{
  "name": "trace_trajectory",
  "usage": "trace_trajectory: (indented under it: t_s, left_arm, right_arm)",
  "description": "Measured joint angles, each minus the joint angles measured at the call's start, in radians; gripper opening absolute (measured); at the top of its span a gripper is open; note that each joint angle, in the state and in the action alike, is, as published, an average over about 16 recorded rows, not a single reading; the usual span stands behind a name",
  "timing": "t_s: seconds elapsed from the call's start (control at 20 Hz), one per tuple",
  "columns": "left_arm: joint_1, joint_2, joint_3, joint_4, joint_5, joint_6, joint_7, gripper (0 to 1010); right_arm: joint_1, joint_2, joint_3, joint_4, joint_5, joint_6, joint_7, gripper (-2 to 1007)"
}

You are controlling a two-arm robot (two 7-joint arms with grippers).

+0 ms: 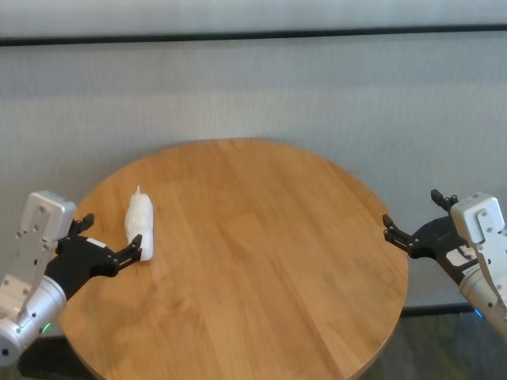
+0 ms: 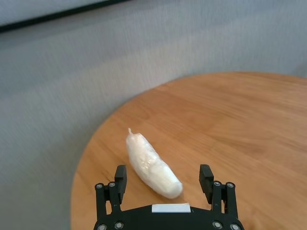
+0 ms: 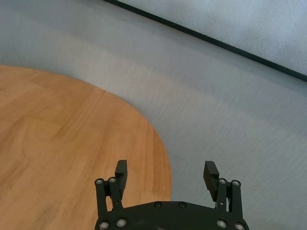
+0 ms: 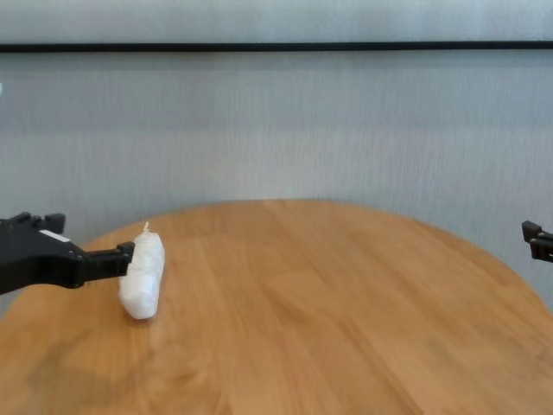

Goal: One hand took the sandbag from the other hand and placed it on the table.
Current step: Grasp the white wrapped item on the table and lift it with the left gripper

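Observation:
The sandbag, a small white lumpy pouch with a twisted tip, lies on the left part of the round wooden table. My left gripper, the one with the green light, hovers low at the table's left edge and is open. In the left wrist view the near end of the sandbag lies between the spread fingers without touching them. My right gripper, the blue-lit one, hangs open and empty just off the table's right edge. The chest view shows the sandbag beside the left fingertips.
A grey wall stands behind the table, with a dark strip along the back. The table's rim lies close to the right gripper.

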Motion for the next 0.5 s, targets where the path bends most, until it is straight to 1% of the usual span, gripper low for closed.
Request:
trace_trajectory:
  t_s: [0.25, 0.5]
  left_arm:
    - [-0.001, -0.028, -0.019, -0.032, -0.042, 0.098, -0.003, 1000]
    - [-0.015, -0.069, -0.036, -0.048, -0.068, 0.196, 0.024, 1000]
  right_arm:
    - [0.0, 0.0, 0.0, 0.0, 0.0, 0.0, 0.0, 1002]
    - [0.0, 0.0, 0.0, 0.0, 0.0, 0.0, 0.0, 1002]
